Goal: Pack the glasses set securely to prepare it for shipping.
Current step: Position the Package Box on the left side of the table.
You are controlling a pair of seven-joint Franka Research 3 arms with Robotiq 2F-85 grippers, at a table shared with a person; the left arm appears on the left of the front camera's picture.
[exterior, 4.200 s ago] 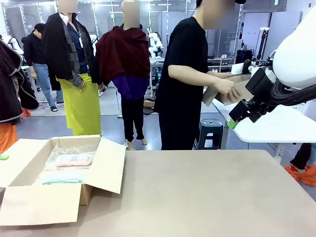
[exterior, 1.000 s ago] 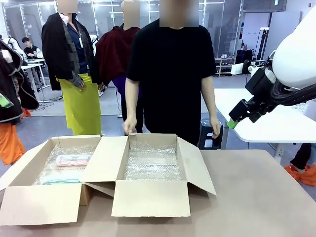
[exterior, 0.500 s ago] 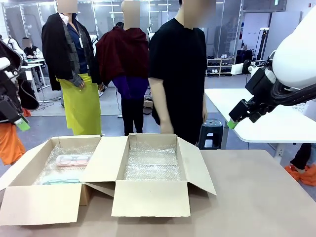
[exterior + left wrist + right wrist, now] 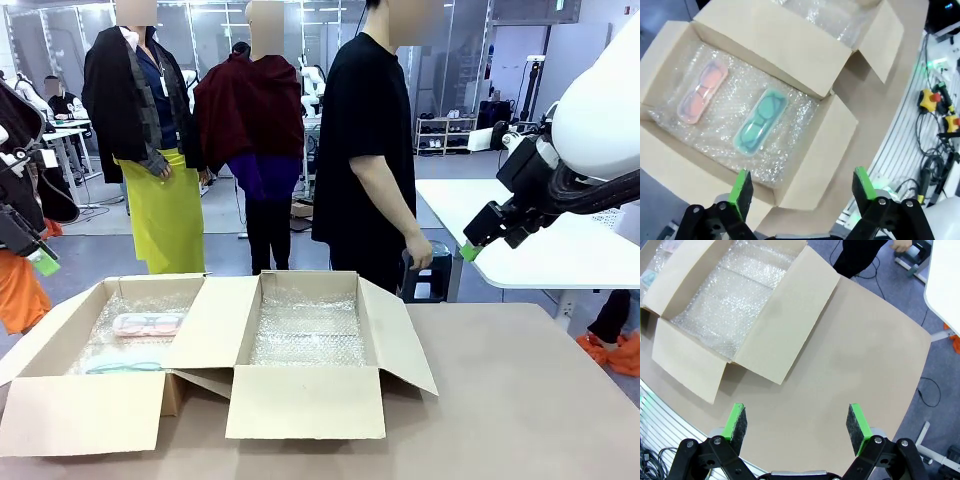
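Note:
Two cases of the glasses set lie on bubble wrap inside the left cardboard box (image 4: 60, 330): a pink case (image 4: 148, 323) (image 4: 702, 92) and a teal-green case (image 4: 125, 367) (image 4: 760, 122). My left gripper (image 4: 801, 189) hangs high above that box, open and empty; its green tip (image 4: 44, 262) shows at the left edge in the front view. My right gripper (image 4: 799, 422) is open and empty, held high over bare table to the right, with its green tip (image 4: 468, 251) in the front view.
A second open cardboard box (image 4: 310, 400) (image 4: 735, 315) lined with bubble wrap (image 4: 308, 333) stands mid-table, touching the left box. A person in black (image 4: 375, 150) stands at the far side, turned sideways. The right half of the table (image 4: 520, 400) is bare.
The person set the second box on the table, then turned sideways and stepped right. My left gripper has come into the front view at the left edge. The right arm is still.

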